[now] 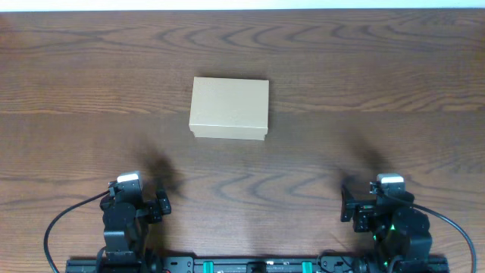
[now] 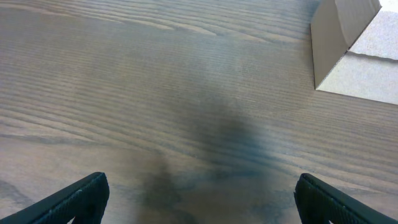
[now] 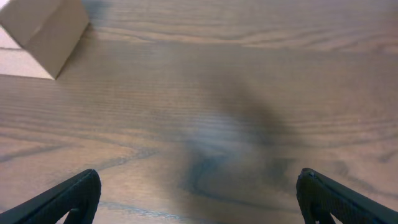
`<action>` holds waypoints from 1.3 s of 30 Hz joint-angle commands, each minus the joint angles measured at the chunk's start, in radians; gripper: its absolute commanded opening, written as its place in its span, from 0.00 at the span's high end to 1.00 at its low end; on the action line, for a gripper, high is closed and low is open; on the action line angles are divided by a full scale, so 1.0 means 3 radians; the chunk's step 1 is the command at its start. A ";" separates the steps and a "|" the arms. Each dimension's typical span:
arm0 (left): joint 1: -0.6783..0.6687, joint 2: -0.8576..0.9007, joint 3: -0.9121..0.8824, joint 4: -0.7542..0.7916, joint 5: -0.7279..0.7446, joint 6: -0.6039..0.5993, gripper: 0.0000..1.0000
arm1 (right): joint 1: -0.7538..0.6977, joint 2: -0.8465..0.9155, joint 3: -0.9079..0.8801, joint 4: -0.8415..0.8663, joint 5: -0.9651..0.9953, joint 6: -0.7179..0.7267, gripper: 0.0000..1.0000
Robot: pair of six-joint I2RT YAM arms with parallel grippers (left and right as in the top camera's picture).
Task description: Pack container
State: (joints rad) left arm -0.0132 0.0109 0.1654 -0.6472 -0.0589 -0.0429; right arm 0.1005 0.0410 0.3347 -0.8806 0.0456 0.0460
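Observation:
The container (image 1: 229,108) is a plain tan cardboard box with its lid shut, lying on the wooden table a little left of centre. A corner of it shows at the top right of the left wrist view (image 2: 354,53) and at the top left of the right wrist view (image 3: 40,34). My left gripper (image 1: 151,203) is open and empty near the front left edge, well short of the box. In its own view the left gripper (image 2: 199,199) holds nothing. My right gripper (image 1: 356,206) is open and empty at the front right; its own view (image 3: 199,199) shows only bare wood between the fingers.
The dark wooden table (image 1: 364,91) stretches around the box on all sides. No small items show in any view. The arm bases and a rail (image 1: 258,265) sit along the front edge.

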 commanded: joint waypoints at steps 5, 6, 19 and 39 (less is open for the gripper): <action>0.0022 -0.0024 -0.0031 -0.0009 0.0001 0.0070 0.05 | -0.0071 -0.0118 -0.0258 0.0005 0.0015 0.0183 0.01; 0.0022 -0.0024 -0.0031 -0.0009 0.0001 0.0069 0.05 | -0.0071 -0.0118 -0.0286 0.0004 -0.0006 0.0182 0.01; 0.0022 -0.0024 -0.0031 -0.0009 0.0001 0.0070 0.04 | -0.0069 -0.0118 -0.0446 0.0033 -0.0178 0.0181 0.01; 0.0022 -0.0024 -0.0031 -0.0009 0.0001 0.0070 0.05 | -0.0069 -0.0118 -0.0446 0.0033 -0.0178 0.0181 0.01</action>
State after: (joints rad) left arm -0.0132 0.0109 0.1654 -0.6472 -0.0589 -0.0395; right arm 0.0879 0.0166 0.2153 -0.8665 -0.0006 0.0807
